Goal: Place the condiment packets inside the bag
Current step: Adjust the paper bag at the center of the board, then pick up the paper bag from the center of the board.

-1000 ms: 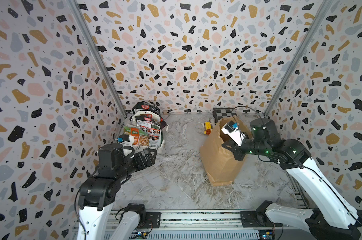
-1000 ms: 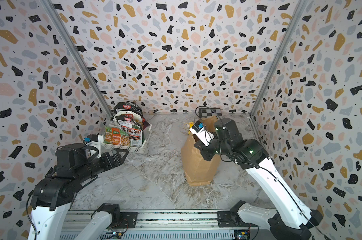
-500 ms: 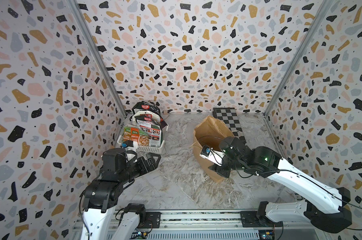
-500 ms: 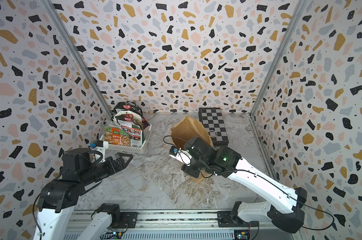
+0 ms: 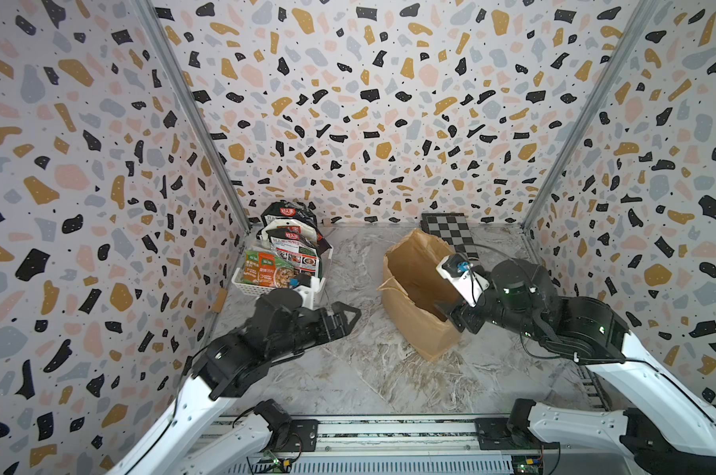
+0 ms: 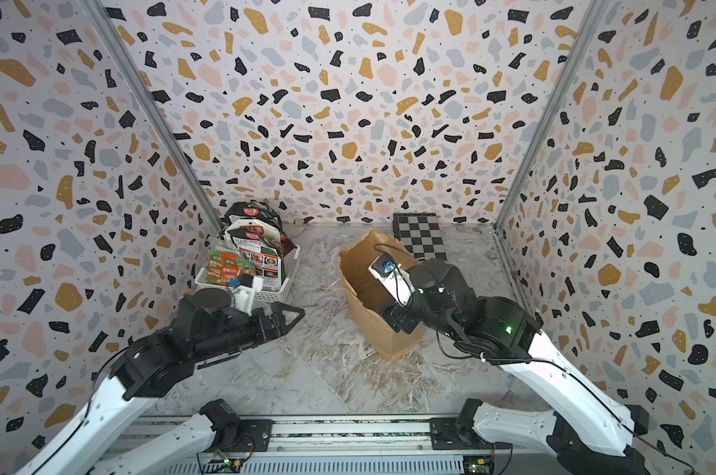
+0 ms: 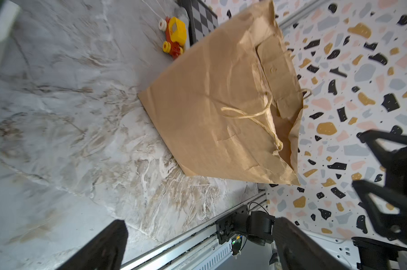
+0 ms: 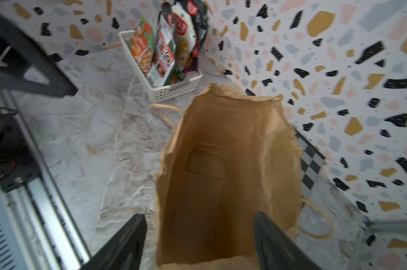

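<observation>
My left gripper (image 5: 346,317) hangs high over the table (image 5: 368,378), between the basket (image 5: 241,283) and the bag (image 5: 426,341), fingers spread wide with nothing in them. My right gripper (image 8: 200,243) sits at the bag's open mouth, its fingers (image 8: 275,240) set well apart and empty. In my right wrist view I look down into the bag and see only bare brown paper. The bag stands upright, right of the table's middle. The packets (image 5: 284,259) stand crammed in the basket, in the back left corner by the wall.
</observation>
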